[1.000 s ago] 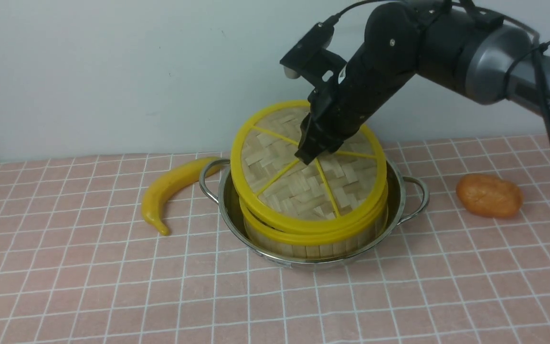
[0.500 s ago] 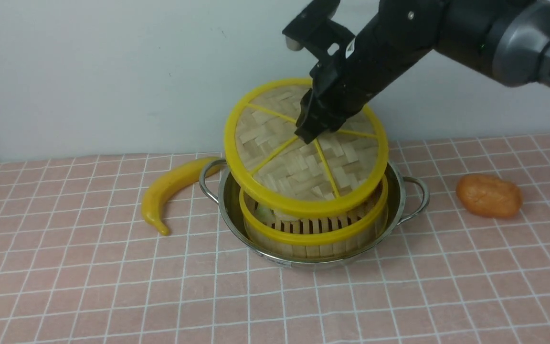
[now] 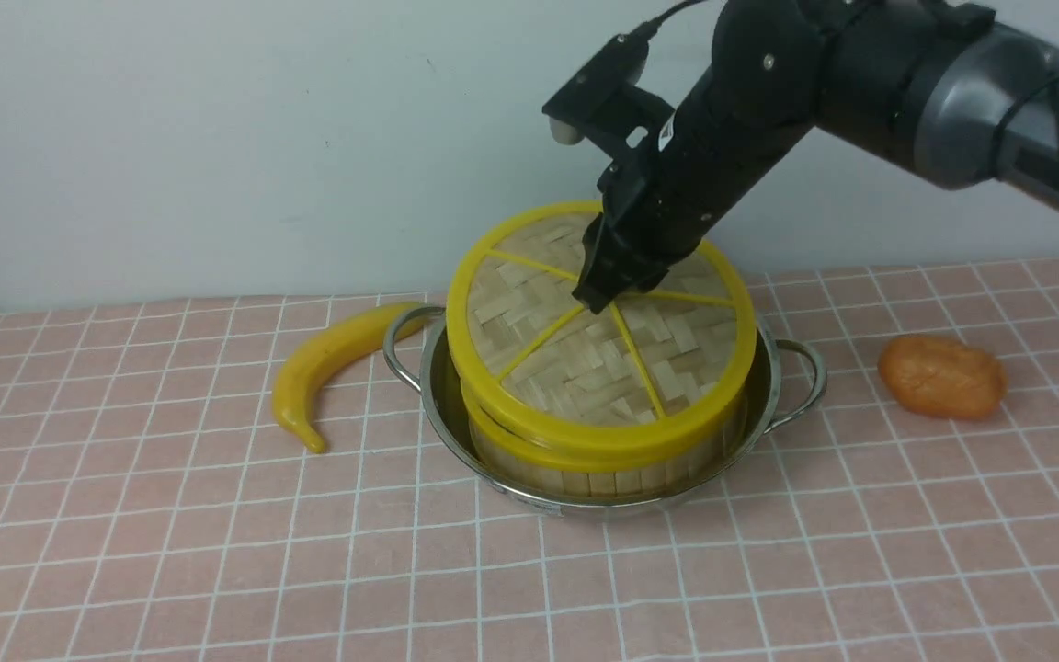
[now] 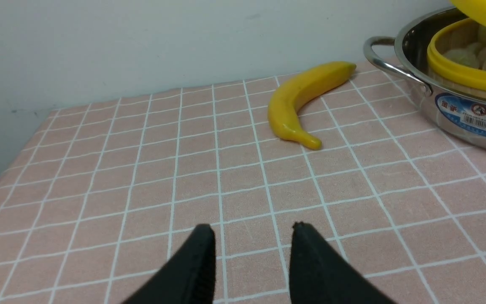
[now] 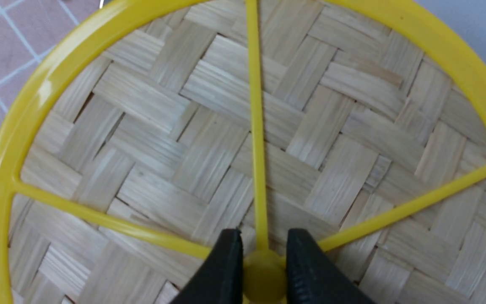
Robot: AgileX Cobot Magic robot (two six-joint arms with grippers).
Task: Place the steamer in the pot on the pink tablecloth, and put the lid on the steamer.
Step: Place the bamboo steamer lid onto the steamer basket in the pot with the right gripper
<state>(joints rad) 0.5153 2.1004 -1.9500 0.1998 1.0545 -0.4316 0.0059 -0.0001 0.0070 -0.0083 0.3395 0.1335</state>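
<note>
From the front view I see the pot (image 3: 603, 496) sitting on the pink tablecloth (image 3: 217, 552) near the middle of the desk, with the steamer (image 3: 603, 473) standing inside it. The lid (image 3: 585, 359) is over the steamer, tilted: its near edge meets the steamer's yellow rim while its far side sits higher. My right gripper (image 3: 596, 296) comes down from the upper right onto the centre of the lid, and in the right wrist view its two black fingers (image 5: 226, 270) are clenched on either side of the small yellow knob (image 5: 264, 274) where the spokes meet, so I am grasping the lid by that knob. In the left wrist view, the left gripper (image 4: 253, 230) hangs over bare cloth on the near left side of the desk, well apart from the pot; its fingers are spread with nothing between them, so it is released. That same view catches the left side of the pot with one loop handle (image 4: 388, 59), a blue label on its wall, the steamer's yellow rim and pale buns (image 4: 462, 57) inside it, with the lid's edge above them. A yellow banana (image 3: 327, 368) lies just left of the pot, its tip near the left handle. An orange lump of food (image 3: 941, 377) lies to the right of the pot, apart from it.
</note>
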